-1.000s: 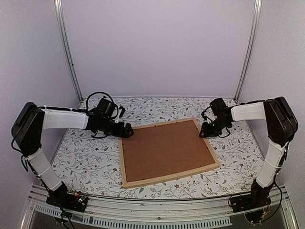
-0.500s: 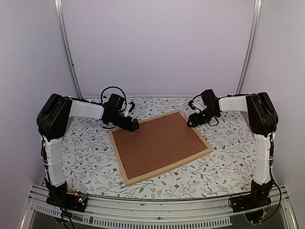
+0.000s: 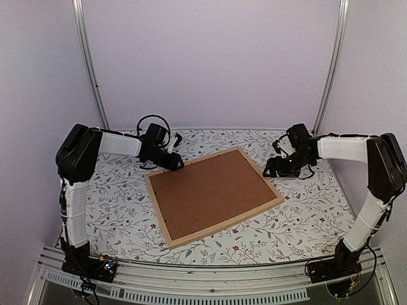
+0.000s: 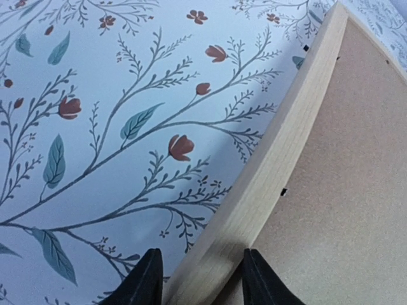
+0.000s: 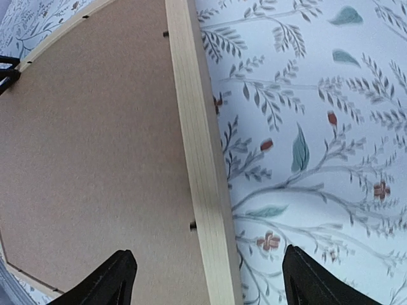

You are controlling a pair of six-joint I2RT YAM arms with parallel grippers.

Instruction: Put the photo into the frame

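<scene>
The frame [image 3: 156, 210] of light wood lies flat and askew on the table, its inside filled by a brown backing board [image 3: 213, 190]. The photo is hidden. My left gripper [image 3: 178, 165] sits at the frame's far side, left of the middle. In the left wrist view its jaws [image 4: 203, 283] are closing on the wooden strip [image 4: 280, 146], one finger on the outside and one on the board side. My right gripper [image 3: 268, 171] is at the frame's right side. Its jaws [image 5: 206, 279] stand open, straddling the strip [image 5: 197, 140] with a gap on each side.
A floral cloth [image 3: 305, 210] covers the table around the frame. Two metal posts [image 3: 89, 63] rise at the back corners in front of plain lilac walls. A metal rail [image 3: 203, 279] runs along the near edge between the arm bases.
The frame has slid left and turned. My left jaws have narrowed onto the strip on its far side. My right gripper has opened and shifted along the frame's right side.
</scene>
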